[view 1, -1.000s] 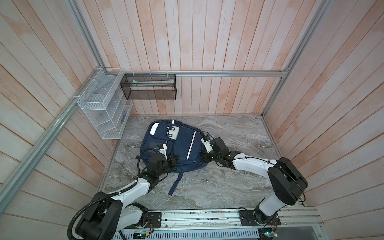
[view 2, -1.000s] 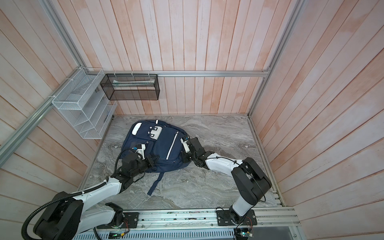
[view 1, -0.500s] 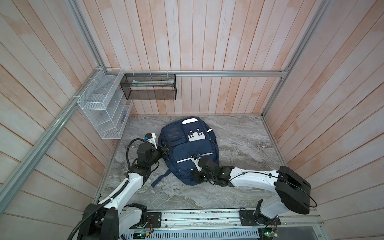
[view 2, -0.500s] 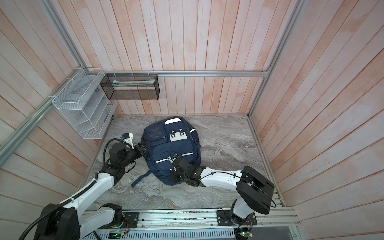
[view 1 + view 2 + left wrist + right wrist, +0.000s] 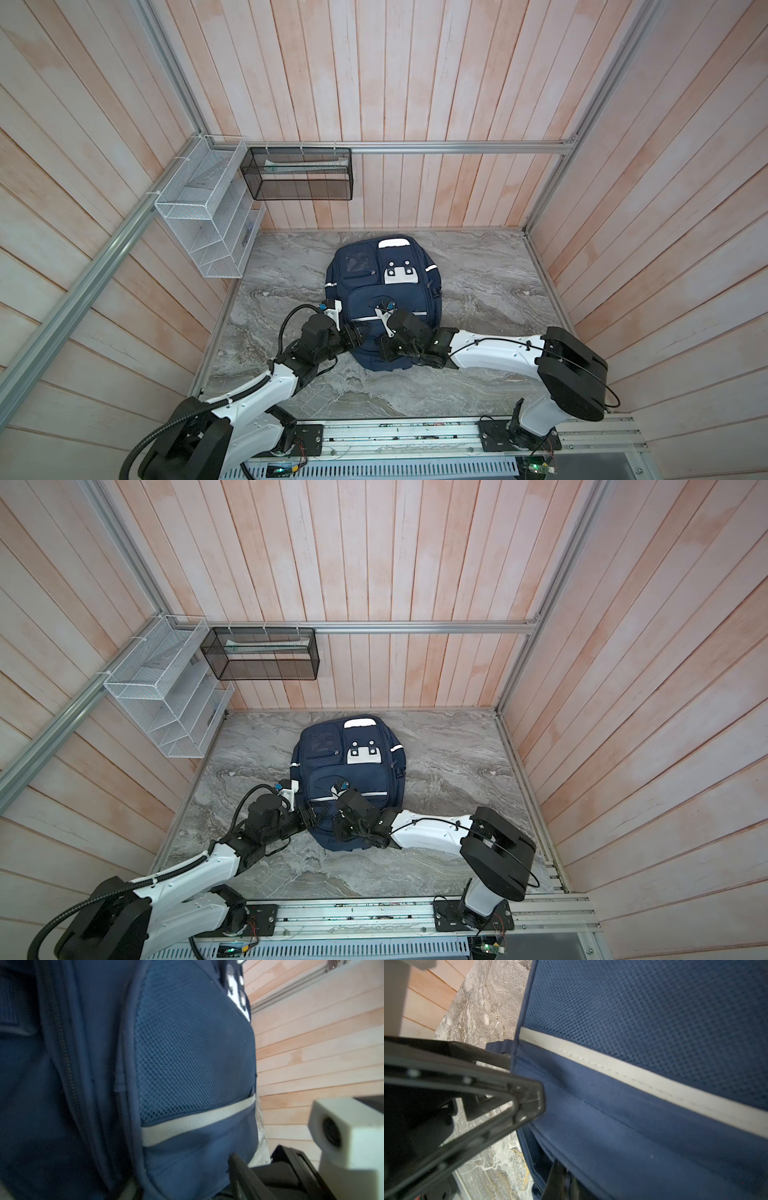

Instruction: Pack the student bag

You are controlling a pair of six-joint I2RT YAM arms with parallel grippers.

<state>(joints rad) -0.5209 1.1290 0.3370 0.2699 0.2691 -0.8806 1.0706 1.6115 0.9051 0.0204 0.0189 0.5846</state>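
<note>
A: Student bag [image 5: 415, 297]?
B: Flat on veined marble top [image 5: 478, 291], centre. Navy weave, mesh panel [image 5: 187, 1053], grey stripe [image 5: 633, 1076].
A: Left gripper [image 5: 354, 336]?
B: Truss fingers [image 5: 519, 1095] spread beside it.
A: Right gripper [image 5: 388, 353]?
B: Pressed together at near hem.

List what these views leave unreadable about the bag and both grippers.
- student bag interior: hidden behind its own fabric in every view.
- left gripper: jaw gap too small and dark in both top views; its wrist view cuts it off.
- right gripper: fingertips under its own wrist; whether it pinches fabric, unclear.
- black mesh basket contents: too small.
</note>
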